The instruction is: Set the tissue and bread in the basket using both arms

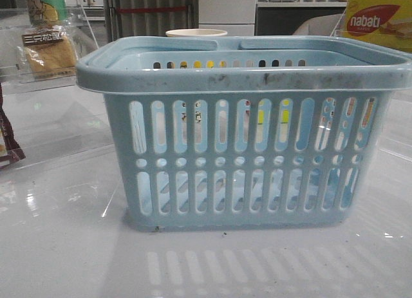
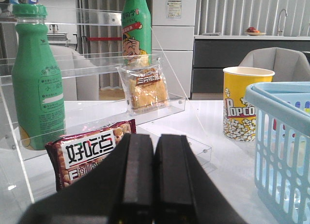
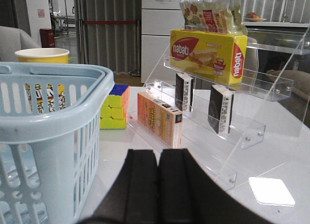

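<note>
Basket [image 1: 244, 156] fills my front view, dead centre on the worktop [image 1: 64, 246], and through its slots I see nothing of mine inside, so I judge the job unstarted: this is the reach-out step, before either pick.

My left tool [image 2: 154, 185] has its two black fingers pressed flat together with nothing between them. From it, the bread [image 2: 143, 87] stands at about 12 o'clock, propped upright on the lower step of a clear acrylic shelf [image 2: 97, 64], well apart from me. A maroon snack packet [image 2: 89, 154] lies just ahead of my fingers at 10 o'clock, a green bottle [image 2: 38, 79] beyond it, and a popcorn cup [image 2: 246, 103] off at 2 o'clock beside the basket's rim.

My right tool [image 3: 159, 185] is likewise closed and empty. The tissue [image 3: 220, 109] is a dark pack standing on the acrylic rack [image 3: 252, 132] at about 1 o'clock; a similar dark pack [image 3: 183, 92] stands near it, and I cannot tell which is meant. An orange box [image 3: 157, 118] and a puzzle cube [image 3: 114, 107] sit left of the dark packs.

Next, I think, both tools must spread their fingers, then advance: the left clearing the snack packet, the right coming squarely onto the narrow pack without nudging the rack.
</note>
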